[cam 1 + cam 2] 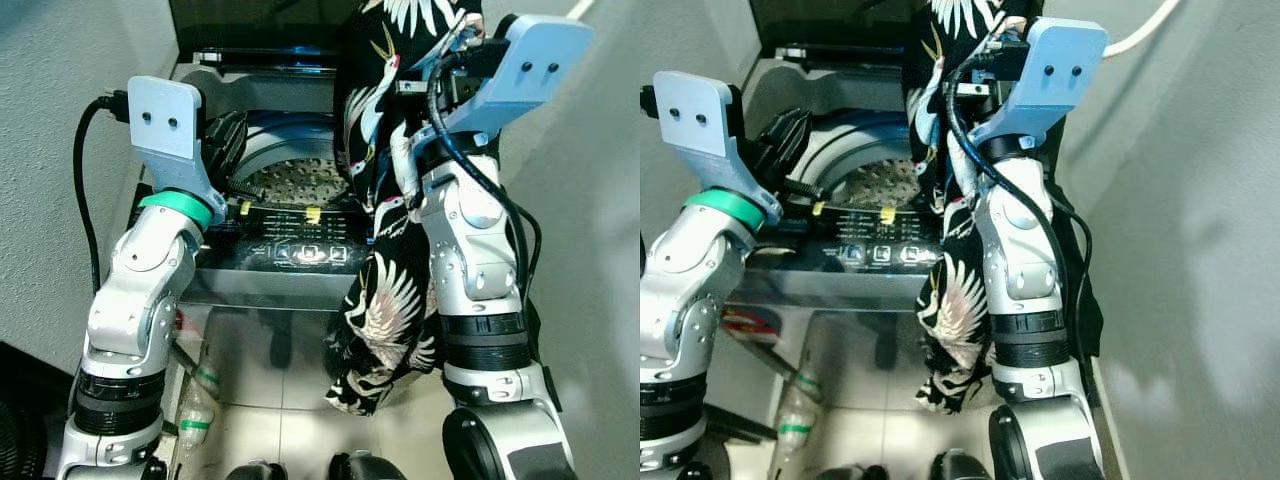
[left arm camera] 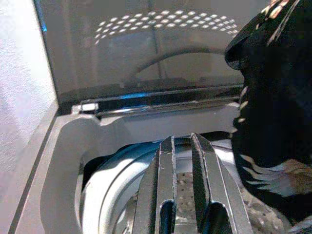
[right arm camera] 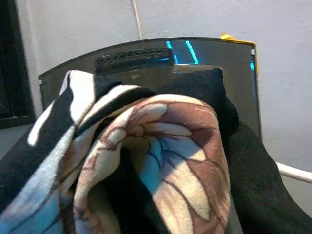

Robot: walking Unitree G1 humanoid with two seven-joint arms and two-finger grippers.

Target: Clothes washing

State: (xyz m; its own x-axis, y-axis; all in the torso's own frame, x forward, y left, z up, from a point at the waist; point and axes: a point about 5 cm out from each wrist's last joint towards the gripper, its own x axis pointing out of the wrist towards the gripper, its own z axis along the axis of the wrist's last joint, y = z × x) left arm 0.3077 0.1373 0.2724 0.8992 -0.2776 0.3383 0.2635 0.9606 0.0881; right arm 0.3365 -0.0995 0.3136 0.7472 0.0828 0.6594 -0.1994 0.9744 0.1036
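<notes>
A: Grey walls close in on the top-loading washing machine (image 1: 300, 250), lid up.

B: The right gripper (image 1: 425, 85)?

A: Clamped on the crane-print garment (image 1: 385, 300), which hangs past the machine's front. The left gripper (image 2: 181, 161), fingers nearly together, holds nothing above the drum (image 1: 300, 182).

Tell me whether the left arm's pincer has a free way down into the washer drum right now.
Probably yes. The left pincer hovers over the open drum, the lid stands raised behind, and the patterned garment hangs off to the right, held up by the right arm, not across its path.
</notes>
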